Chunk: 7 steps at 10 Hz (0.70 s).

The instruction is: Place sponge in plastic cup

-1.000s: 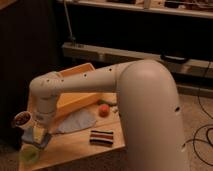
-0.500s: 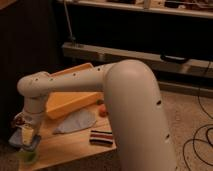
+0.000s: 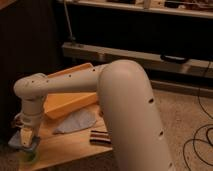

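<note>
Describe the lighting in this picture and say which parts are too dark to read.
Camera view: dim, warm light; the arm and wooden table are lit, the background shelves sink into shadow; the gripper hangs over the cup at the table's left corner.

At the lower left of the frame, the end effector (image 3: 27, 141) hangs directly over the translucent greenish plastic cup (image 3: 26, 152), standing upright at the worktop's (image 3: 65, 145) front corner.

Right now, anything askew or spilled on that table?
Nothing spilled or damaged. The gripper hangs over the plastic cup at the table's front left corner. The yellow tray sits diagonal, a grey cloth lies rumpled beside it.
</note>
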Motion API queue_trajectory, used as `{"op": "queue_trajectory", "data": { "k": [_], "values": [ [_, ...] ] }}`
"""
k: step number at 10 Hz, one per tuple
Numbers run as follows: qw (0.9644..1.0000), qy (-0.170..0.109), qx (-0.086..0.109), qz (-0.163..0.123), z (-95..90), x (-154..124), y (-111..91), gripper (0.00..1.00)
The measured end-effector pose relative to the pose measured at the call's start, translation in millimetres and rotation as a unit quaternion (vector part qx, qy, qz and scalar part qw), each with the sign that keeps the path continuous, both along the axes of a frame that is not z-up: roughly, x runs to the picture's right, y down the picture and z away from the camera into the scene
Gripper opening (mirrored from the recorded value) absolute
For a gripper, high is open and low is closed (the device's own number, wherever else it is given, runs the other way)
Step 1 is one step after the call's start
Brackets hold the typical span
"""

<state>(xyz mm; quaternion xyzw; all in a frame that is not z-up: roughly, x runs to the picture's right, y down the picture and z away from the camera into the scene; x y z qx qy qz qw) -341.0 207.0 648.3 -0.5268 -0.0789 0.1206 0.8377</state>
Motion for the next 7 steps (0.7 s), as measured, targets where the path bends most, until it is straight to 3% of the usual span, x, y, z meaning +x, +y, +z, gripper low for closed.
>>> {"op": "queue_trajectory", "data": {
  "k": [7],
  "values": [
    [0.9997, 0.007, -0.001, -0.025, 5.5, -9.8, 18.8, 0.00]
  ]
}}
